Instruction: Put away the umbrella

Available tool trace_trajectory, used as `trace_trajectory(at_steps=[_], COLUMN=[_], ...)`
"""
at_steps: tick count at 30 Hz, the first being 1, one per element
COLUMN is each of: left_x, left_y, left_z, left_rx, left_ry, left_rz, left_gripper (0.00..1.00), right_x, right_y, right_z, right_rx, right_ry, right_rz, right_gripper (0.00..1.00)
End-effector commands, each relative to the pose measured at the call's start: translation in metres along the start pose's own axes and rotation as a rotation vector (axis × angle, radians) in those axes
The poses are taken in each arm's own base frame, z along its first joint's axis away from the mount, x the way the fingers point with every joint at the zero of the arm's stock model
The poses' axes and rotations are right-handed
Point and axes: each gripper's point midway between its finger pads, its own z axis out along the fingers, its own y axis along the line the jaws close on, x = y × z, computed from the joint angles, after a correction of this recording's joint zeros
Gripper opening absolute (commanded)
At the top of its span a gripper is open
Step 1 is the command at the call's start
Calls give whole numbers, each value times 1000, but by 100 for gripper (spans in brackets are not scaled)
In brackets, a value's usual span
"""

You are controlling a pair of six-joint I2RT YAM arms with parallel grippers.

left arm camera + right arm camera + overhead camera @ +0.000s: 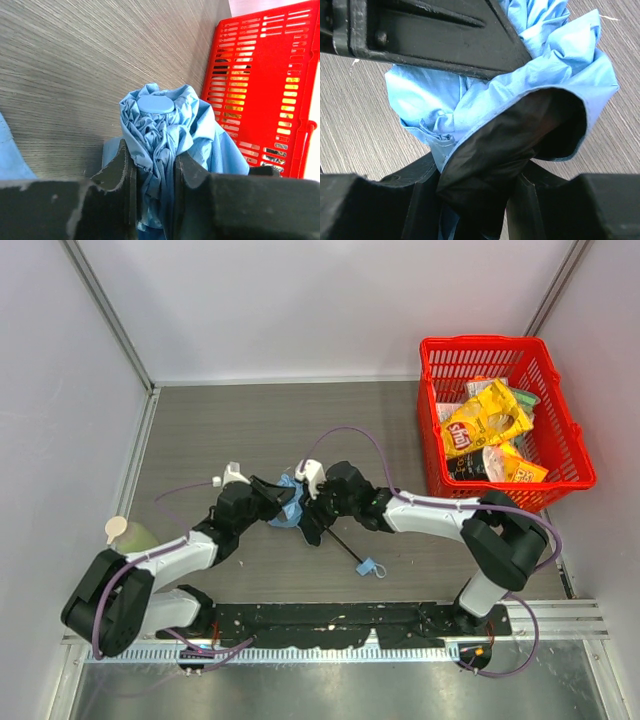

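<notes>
1. The umbrella (pixel 290 508) is at the centre of the top view, its bundled canopy held above the table between the two grippers.
2. The left gripper (pixel 271 500) meets the bundle from the frame's left and the right gripper (pixel 318 504) from the frame's right. Both touch the fabric.
3. The shaft (pixel 343 545) runs from the bundle toward the lower right and ends at the handle (pixel 370 567), which rests on the table.
4. The basket (pixel 480 341) stands at the upper right, well apart from the umbrella, with snack bags (pixel 485 425) inside it.

Lab-like robot test cell, grey table (pixel 240 430) enclosed by plain white panels (pixel 320 300), arms (pixel 432 512) bolted to a black rail (pixel 340 618)
</notes>
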Motion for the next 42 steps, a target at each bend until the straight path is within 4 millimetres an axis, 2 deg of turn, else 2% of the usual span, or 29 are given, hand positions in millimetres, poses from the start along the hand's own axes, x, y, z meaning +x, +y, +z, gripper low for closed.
trace_trajectory(at_steps=[1, 2, 5, 6, 9, 11, 15, 16, 20, 23, 27, 28, 29, 30, 31, 32, 35, 39, 41, 42], left_x=[5, 4, 2, 1, -5, -11, -19, -20, -19, -15, -14, -14, -14, -13, -12, -10, -9, -8, -10, -12], left_y=[-34, -34, -36, -38, -48, -49, -36, -36, -34, -27, -28, -29, -30, -29, -29, -28, -23, -28, -27, -27], left_z=[-3, -4, -7, -9, -14, -16, -22, -23, -28, -32, -39, -40, -42, -42, -43, -45, -46, -50, -53, -55], left_rx=[128, 129, 146, 153, 187, 168, 55, 49, -10, -58, -50, -45, -45, -45, -43, -41, -42, -2, 11, 14], left_ry=[27, 23, 5, 2, -21, -48, -84, -90, -76, -57, -55, -53, -51, -48, -46, -43, -38, -36, -50, -58], left_rz=[16, 12, 0, -1, -16, -48, -134, -145, -188, -242, -274, -270, -273, -271, -265, -262, -248, -208, -200, -198], left_gripper=[6, 0, 0, 0, 0, 0, 0, 0, 0, 0, 0, 0, 0, 0, 0, 0, 0, 0, 28, 46], right_x=[-52, -52, -51, -54, -53, -55, -50, -49, -46, -48, -48, -49, -49, -49, -50, -50, -54, -60, -64, -66], right_y=[19, 19, 17, 17, 21, 23, 37, 46, 37, 28, 26, 26, 26, 26, 26, 26, 33, 40, 44, 45], right_z=[1, 1, 1, 0, -5, -11, -9, -6, 9, 14, 23, 24, 26, 27, 27, 27, 24, 11, 5, 2], right_rx=[-60, -56, -37, -30, -16, 3, 53, 47, 191, 321, 380, 383, 382, 382, 384, 378, 339, 270, 250, 244], right_ry=[-148, -148, -135, -137, -127, -140, -141, -142, -126, -121, -92, -94, -106, -108, -114, -114, -148, -181, -199, -203], right_rz=[-86, -76, -45, -28, 31, 53, -7, -25, -56, -162, -252, -256, -255, -261, -262, -267, -292, -323, -343, -347], right_gripper=[1, 1, 1, 7, 41, 56, 67, 68, 70, 66, 62, 55, 43, 26, 17, 1, 1, 1, 1, 1])
